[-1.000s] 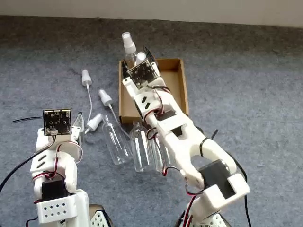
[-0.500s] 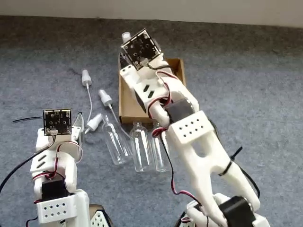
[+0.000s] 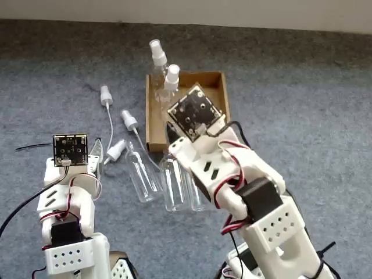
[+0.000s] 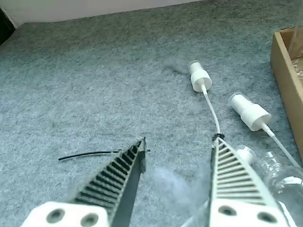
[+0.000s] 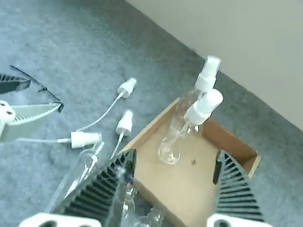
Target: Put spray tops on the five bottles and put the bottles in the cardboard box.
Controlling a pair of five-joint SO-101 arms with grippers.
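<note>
- Over the near side of the cardboard box (image 3: pixel 212 93), the right gripper (image 5: pixel 175 158) hangs with its fingers wide apart. It holds nothing.
- Two bottles look done. The first capped bottle (image 3: pixel 156 58) and the second capped bottle (image 3: pixel 171 81) stand close together in a far corner of the box.
- Three bare bottles (image 3: pixel 173 183) lie side by side on the grey carpet (image 3: pixel 302 116), just outside the near side of the box. They have no tops, and one is partly under the right arm.
- Three tops lie loose on the carpet beside the box: the far spray top (image 3: pixel 106 95), the middle spray top (image 3: pixel 129 121) and the near spray top (image 3: pixel 116 150). Each has a long thin tube.
- The left gripper (image 4: pixel 180 142) sits low over the carpet with its fingers apart and only carpet between them.
- The near spray top lies just beside one left finger, outside the gap. It is close to the mouth of a bare bottle.
- I think the job is now at the third bottle, with two of five finished.
- Next, one gripper should hold a bare bottle. The other should pick up a top and slide its tube into the neck.
- The tube looks thin and bendy, so it needs careful aim.
- The bare bottles lie below the right fingers, not between them.
</note>
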